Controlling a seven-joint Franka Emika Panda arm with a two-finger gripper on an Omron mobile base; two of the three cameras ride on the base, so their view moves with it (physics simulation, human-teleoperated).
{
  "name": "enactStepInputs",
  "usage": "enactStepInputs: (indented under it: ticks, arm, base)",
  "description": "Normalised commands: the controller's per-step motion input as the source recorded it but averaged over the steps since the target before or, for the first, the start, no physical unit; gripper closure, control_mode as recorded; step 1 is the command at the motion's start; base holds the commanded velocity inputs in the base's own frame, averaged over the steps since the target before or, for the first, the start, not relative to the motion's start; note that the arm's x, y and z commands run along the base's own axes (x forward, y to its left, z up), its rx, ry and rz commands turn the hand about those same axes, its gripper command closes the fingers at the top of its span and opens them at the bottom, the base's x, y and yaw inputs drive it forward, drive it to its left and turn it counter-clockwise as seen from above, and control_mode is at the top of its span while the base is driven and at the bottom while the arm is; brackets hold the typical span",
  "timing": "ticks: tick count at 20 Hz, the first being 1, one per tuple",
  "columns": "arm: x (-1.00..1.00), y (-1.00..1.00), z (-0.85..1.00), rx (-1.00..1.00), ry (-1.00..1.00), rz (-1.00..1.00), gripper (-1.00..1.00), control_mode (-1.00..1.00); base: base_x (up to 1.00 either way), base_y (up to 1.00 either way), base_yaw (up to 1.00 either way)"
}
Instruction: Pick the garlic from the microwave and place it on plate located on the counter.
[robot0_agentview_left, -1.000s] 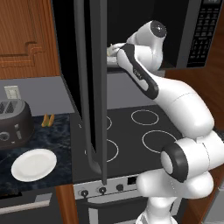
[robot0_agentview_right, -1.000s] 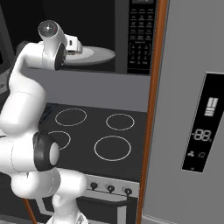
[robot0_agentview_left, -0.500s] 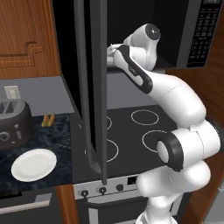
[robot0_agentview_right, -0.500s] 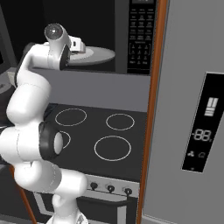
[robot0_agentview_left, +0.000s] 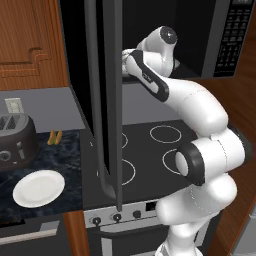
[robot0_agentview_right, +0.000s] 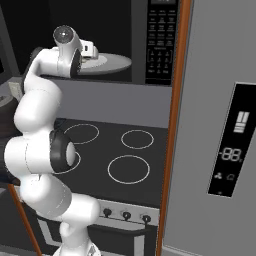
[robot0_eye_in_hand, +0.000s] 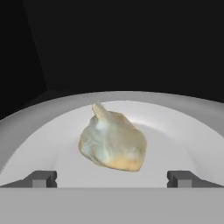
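Inside the microwave (robot0_agentview_left: 150, 30), the wide-open, empty pincer (robot0_eye_in_hand: 112, 178) faces the garlic (robot0_eye_in_hand: 113, 142) at 12 o'clock; closing early could nudge it away.

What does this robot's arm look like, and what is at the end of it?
The arm is a chain of glossy white, rounded segments with dark grey-black discs at the joints. No cables are visible. It ends in a gripper with two small, blocky dark grey fingertips.

Wide-set jaws face the garlic (robot0_eye_in_hand: 113, 142) unobstructed; open microwave (robot0_agentview_left: 220, 45) door flanks the arm.
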Motion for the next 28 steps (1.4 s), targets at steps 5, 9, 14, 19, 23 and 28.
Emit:
enactStepInputs:
  ticks: [5,9,14,19,23,28]
  arm:
    - [0.19,0.12,0.00,-0.02,0.00,0.00,-1.00,-1.00]
    - [0.19,0.07,0.00,0.00,0.00,0.00,-1.00,-1.00]
    - [0.12,0.00,-0.02,0.00,0.01,0.00,-1.00,-1.00]
    - [0.06,0.00,-0.08,0.00,0.01,0.00,-1.00,-1.00]
    - [0.10,0.03,-0.08,0.00,0.02,0.00,-1.00,-1.00]
    - [0.16,0.04,0.00,0.00,0.01,0.00,-1.00,-1.00]
  base:
    - [0.00,0.00,0.00]
    - [0.00,0.00,0.00]
    - [0.00,0.00,0.00]
    - [0.00,0.00,0.00]
    - [0.00,0.00,0.00]
    - [0.00,0.00,0.00]
